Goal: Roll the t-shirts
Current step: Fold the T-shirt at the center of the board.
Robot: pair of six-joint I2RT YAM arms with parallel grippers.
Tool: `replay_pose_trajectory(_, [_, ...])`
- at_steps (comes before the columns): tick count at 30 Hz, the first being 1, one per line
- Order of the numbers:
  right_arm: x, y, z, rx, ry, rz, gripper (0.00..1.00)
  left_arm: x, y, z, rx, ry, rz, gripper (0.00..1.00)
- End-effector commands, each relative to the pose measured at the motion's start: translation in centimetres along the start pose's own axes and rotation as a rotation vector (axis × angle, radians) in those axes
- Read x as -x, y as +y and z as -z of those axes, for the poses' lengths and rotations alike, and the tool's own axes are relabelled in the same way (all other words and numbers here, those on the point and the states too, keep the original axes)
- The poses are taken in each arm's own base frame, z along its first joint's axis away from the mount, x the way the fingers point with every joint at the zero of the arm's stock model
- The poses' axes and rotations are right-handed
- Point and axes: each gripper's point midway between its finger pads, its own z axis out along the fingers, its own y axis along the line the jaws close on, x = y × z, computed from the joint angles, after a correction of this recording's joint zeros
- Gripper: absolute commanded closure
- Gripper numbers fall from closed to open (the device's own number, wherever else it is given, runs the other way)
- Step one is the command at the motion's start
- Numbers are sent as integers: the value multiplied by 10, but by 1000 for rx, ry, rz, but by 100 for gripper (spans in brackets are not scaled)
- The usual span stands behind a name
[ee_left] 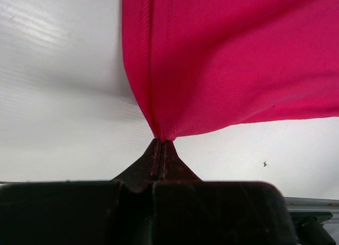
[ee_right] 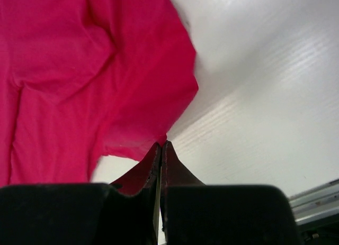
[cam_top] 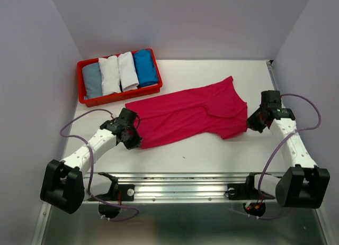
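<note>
A magenta-pink t-shirt [cam_top: 188, 112] lies spread across the middle of the white table, partly folded, its sleeve end to the right. My left gripper [cam_top: 135, 141] is shut on the shirt's near left corner; in the left wrist view the pink cloth [ee_left: 222, 60] bunches into the closed fingertips [ee_left: 161, 141]. My right gripper [cam_top: 250, 124] is shut on the shirt's near right edge; in the right wrist view the cloth [ee_right: 79, 81] runs into the closed tips [ee_right: 162, 144]. Rolled grey-blue [cam_top: 92, 80], white [cam_top: 110, 74], white [cam_top: 127, 71] and bright blue [cam_top: 145, 67] t-shirts lie in the tray.
The red plastic tray [cam_top: 80, 81] stands at the back left of the table. Grey walls close in the left, back and right sides. A metal rail [cam_top: 180, 184] with both arm bases runs along the near edge.
</note>
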Motion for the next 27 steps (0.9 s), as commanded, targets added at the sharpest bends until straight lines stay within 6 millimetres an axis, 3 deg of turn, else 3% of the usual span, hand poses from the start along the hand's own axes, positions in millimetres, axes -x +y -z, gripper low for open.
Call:
replay_pose_trajectory(1, [39,37,4,83,-77,52,99,21,-18,10,-16,-45,-19,100])
replay_pose_trajectory(9, [74,90,-13,191,-83,89,99,54,-21,5,13,-92,-1,100])
replay_pose_trajectory(15, [98,126,-27,236,-90,124,99,90,-20,7,22,-142,32,100])
replay_pose_trajectory(23, [125,162,-43,269,-110,141,99,111,-16,-1,36,-142,52,100])
replay_pose_trajectory(27, [129,175,-55,275,-102,154,99,118,-13,-7,45,-143,58,100])
